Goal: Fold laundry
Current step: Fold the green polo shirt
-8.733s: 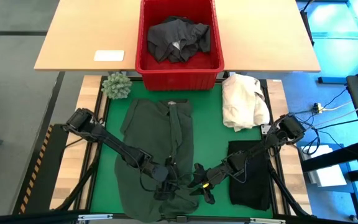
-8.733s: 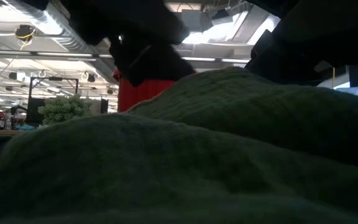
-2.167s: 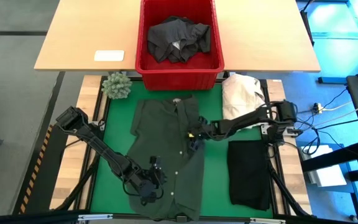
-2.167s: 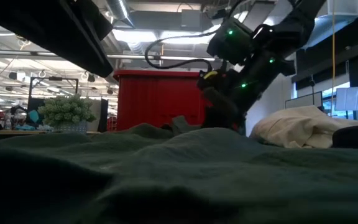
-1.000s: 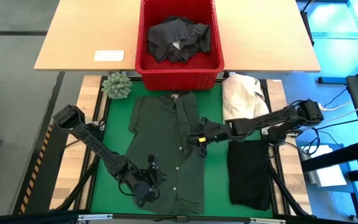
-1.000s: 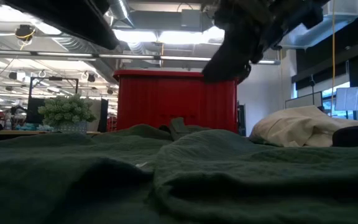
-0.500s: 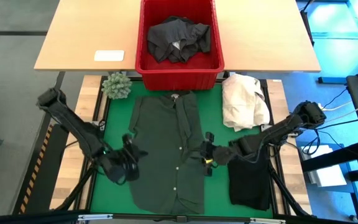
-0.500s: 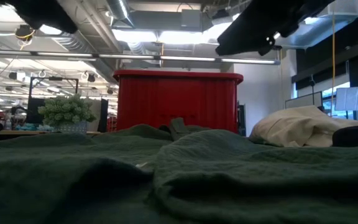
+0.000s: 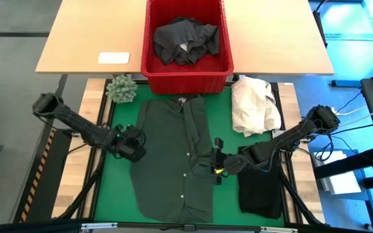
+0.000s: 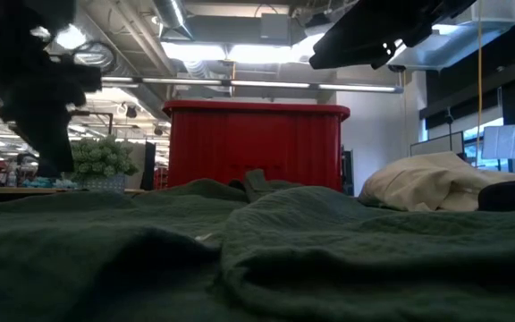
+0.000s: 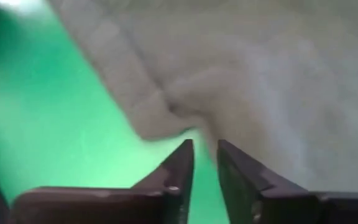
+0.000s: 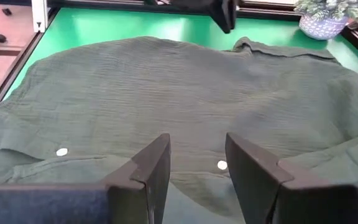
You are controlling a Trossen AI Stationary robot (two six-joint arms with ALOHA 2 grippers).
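Dark green shirt (image 9: 175, 155) spread flat on the green mat (image 9: 118, 184)

Left end effector (image 9: 135, 144) at its nine o'clock edge — fingers slightly parted, empty; right end effector (image 9: 217, 162) at three o'clock, spread, empty — more laundry (image 9: 186, 39) in the red basket (image 9: 149, 63).

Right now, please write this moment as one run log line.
shirt: spread flat on mat | left gripper: at its left edge, holds nothing | right gripper: open, at its right edge

1. A shirt (image 9: 173, 155) lies spread flat at the middle of the mat (image 9: 118, 188).
2. The left end effector (image 9: 135, 144) sits at its left edge, the right end effector (image 9: 216, 164) at its right edge.
3. Behind the shirt stands a basket (image 9: 186, 71) holding a garment (image 9: 186, 40).
4. A plant (image 9: 121, 88) stands left of the basket; a cloth heap (image 9: 254, 105) lies right, a folded garment (image 9: 261, 182) before it.
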